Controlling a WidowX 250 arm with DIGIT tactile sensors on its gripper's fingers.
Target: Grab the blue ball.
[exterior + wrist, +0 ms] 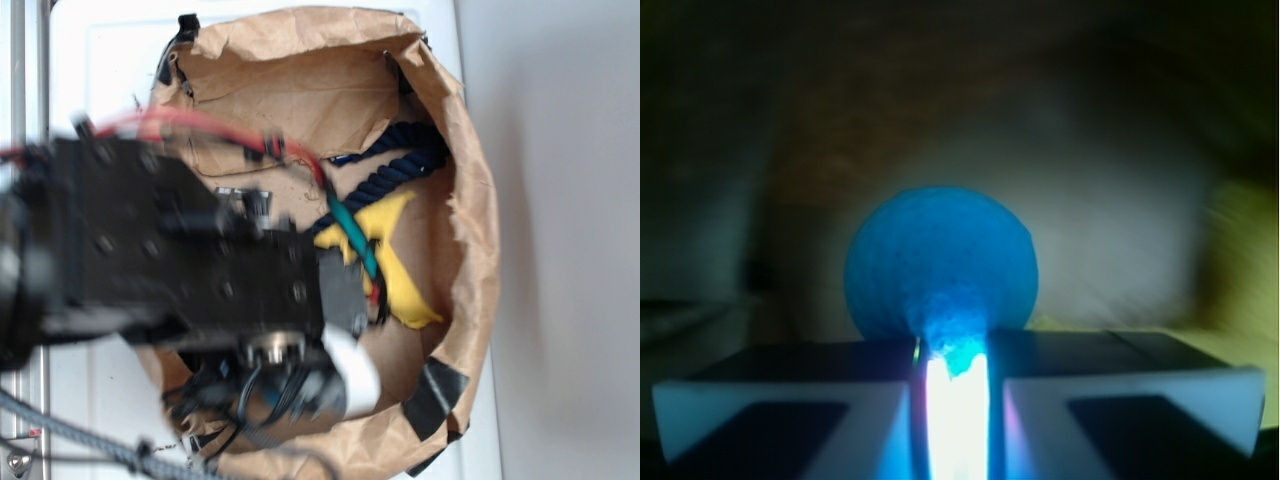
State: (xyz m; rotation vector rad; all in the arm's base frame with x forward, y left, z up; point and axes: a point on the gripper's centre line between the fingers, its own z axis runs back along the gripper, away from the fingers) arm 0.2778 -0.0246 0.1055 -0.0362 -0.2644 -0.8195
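In the wrist view the blue ball (940,262) sits right at my fingertips, a matte teal-blue sphere. My gripper (955,352) is shut on it: the two jaws stand a narrow slit apart, and the ball's lower part is squeezed into that slit. In the exterior view my black arm (190,255) reaches into the brown paper bag (470,210) and hides the ball and most of the fingers beneath it.
Inside the bag, a yellow cloth (405,285) lies just right of my arm, with a dark navy twisted rope (395,165) behind it. The bag's crumpled walls rise all around. White surface (110,60) lies outside the bag.
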